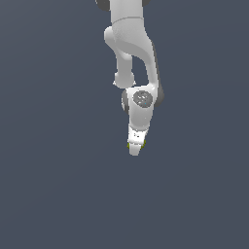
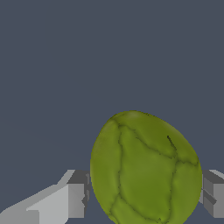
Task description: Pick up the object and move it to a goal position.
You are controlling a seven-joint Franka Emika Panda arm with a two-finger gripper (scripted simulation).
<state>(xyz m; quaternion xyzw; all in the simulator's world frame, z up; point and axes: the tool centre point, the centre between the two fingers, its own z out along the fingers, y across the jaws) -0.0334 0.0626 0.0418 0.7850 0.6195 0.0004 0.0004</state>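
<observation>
The object (image 2: 144, 170), an olive-green lumpy blob with dark creases, fills the space between my two fingers in the wrist view. One grey finger pad (image 2: 78, 192) presses its one side and the other pad (image 2: 213, 192) meets the opposite side. My gripper (image 2: 144, 194) is shut on it. In the exterior view the white gripper (image 1: 134, 150) points down near the middle of the scene, and only thin green slivers of the object (image 1: 144, 143) show at the edges of the fingers. Most of the object is hidden there behind the gripper.
A plain dark grey-blue surface (image 1: 53, 185) stretches all around. The white arm (image 1: 131, 44) comes down from the top centre of the exterior view. No other objects or goal marker show.
</observation>
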